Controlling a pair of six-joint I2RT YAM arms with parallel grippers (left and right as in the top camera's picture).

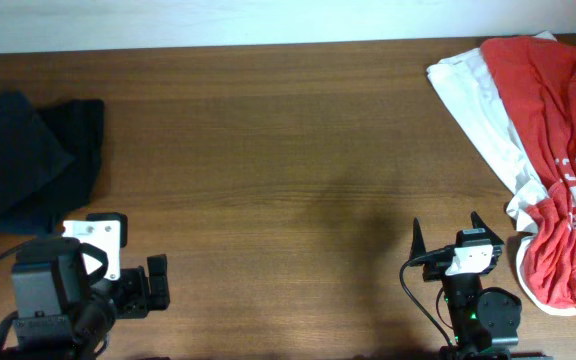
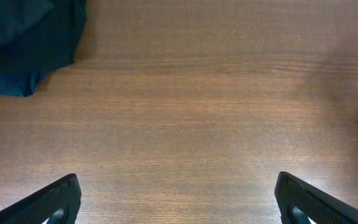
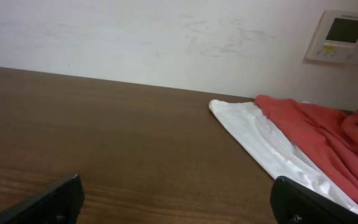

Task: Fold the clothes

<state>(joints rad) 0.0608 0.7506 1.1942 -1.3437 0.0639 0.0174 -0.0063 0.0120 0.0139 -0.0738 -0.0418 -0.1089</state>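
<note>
The black T-shirt (image 1: 23, 160) lies bunched at the left edge of the table, no lettering showing. Its corner also shows at the top left of the left wrist view (image 2: 27, 43). My left gripper (image 1: 153, 285) sits near the front left, below and to the right of the shirt, apart from it. It is open and empty over bare wood (image 2: 178, 199). My right gripper (image 1: 448, 232) rests near the front right. It is open and empty (image 3: 178, 199).
A red shirt with white lettering (image 1: 563, 150) lies on a plain white garment (image 1: 478, 110) at the back right; both show in the right wrist view (image 3: 316, 134). A wall panel (image 3: 344, 37) hangs behind the brown wooden table (image 1: 288, 150).
</note>
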